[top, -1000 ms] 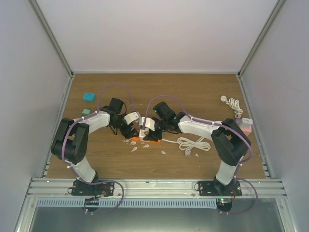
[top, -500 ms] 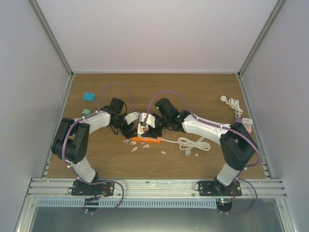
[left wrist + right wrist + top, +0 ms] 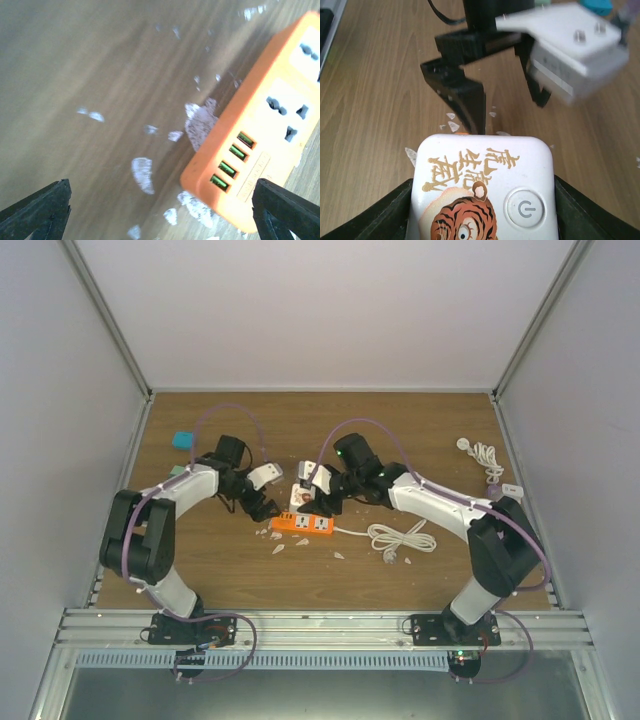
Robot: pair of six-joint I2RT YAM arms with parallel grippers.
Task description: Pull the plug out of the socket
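An orange power strip (image 3: pixel 303 524) lies on the wooden table; in the left wrist view (image 3: pixel 260 125) its two visible sockets are empty. My right gripper (image 3: pixel 305 492) is shut on a white plug (image 3: pixel 482 192) with a tiger picture and a power button. It holds the plug (image 3: pixel 299 497) just over the strip's far edge. My left gripper (image 3: pixel 262 506) is open and empty at the strip's left end, its jaws wide apart (image 3: pixel 161 187). It also shows in the right wrist view (image 3: pixel 470 95), beyond the plug.
The strip's white cord lies coiled (image 3: pixel 400 537) to its right. Another white cable (image 3: pixel 484 454) and a pink-and-white item (image 3: pixel 510 492) sit at the right edge. Two teal blocks (image 3: pixel 183 440) are far left. White flecks (image 3: pixel 280 540) litter the wood near the strip.
My right gripper has lifted the white plug up and back off the strip. My left gripper has drawn back a little to the left, leaving the strip uncovered.
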